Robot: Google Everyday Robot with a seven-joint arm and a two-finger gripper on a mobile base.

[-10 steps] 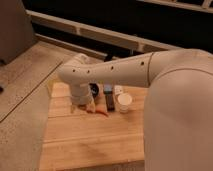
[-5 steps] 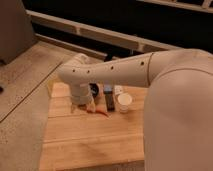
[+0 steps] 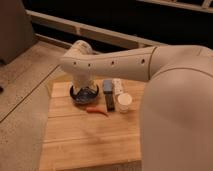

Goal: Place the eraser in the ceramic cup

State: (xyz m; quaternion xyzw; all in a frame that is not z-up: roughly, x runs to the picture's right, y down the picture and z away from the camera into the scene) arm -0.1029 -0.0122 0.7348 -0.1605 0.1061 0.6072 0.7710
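The eraser (image 3: 110, 103) is a small dark bar lying on the wooden table, just left of the ceramic cup (image 3: 123, 101). The cup is small, white and upright near the table's right side. My white arm reaches in from the right and bends down at the table's back left. My gripper (image 3: 84, 86) is at its lower end, over the dark bowl, to the left of the eraser and apart from it. The arm hides most of the gripper.
A dark glossy bowl (image 3: 84, 95) sits at the back left of the wooden table (image 3: 85, 140). A blue-grey block (image 3: 107, 86) and a white object (image 3: 117, 86) lie behind the eraser. A thin red chili (image 3: 97, 111) lies in front of the bowl. The floor is speckled on the left.
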